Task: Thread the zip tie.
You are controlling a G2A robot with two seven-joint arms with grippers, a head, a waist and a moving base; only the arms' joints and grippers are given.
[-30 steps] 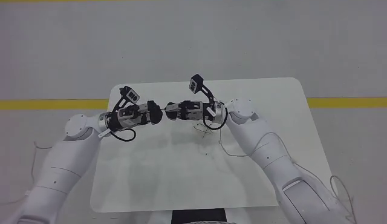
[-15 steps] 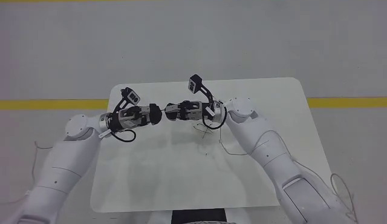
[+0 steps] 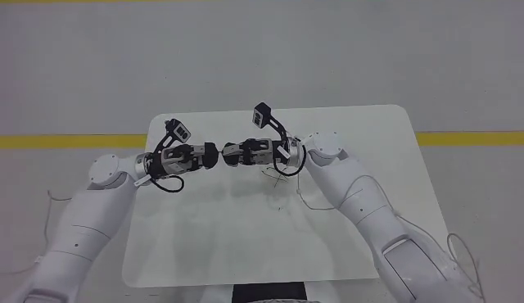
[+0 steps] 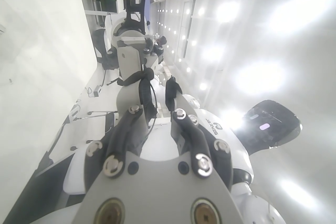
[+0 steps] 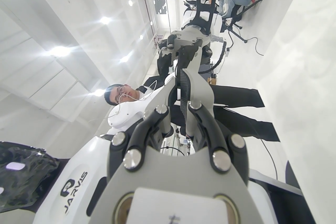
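Both arms meet tip to tip above the white table. My right gripper has its pads pressed together on a thin black strip, the zip tie. In the left wrist view the zip tie curves as a thin dark strand between the fingers of my left gripper. Those fingers stand apart with a gap between them. The right gripper's tip sits right against one left finger. Where the tie ends is hidden between the two grippers.
Thin dark strands lie on the table below the right wrist, with a tiny dark speck nearer the front. The table's far edge runs just behind the grippers. Yellow floor lines pass beyond it.
The right gripper has crept a little toward the left gripper, closing the gap between the tips. The left arm has barely moved.
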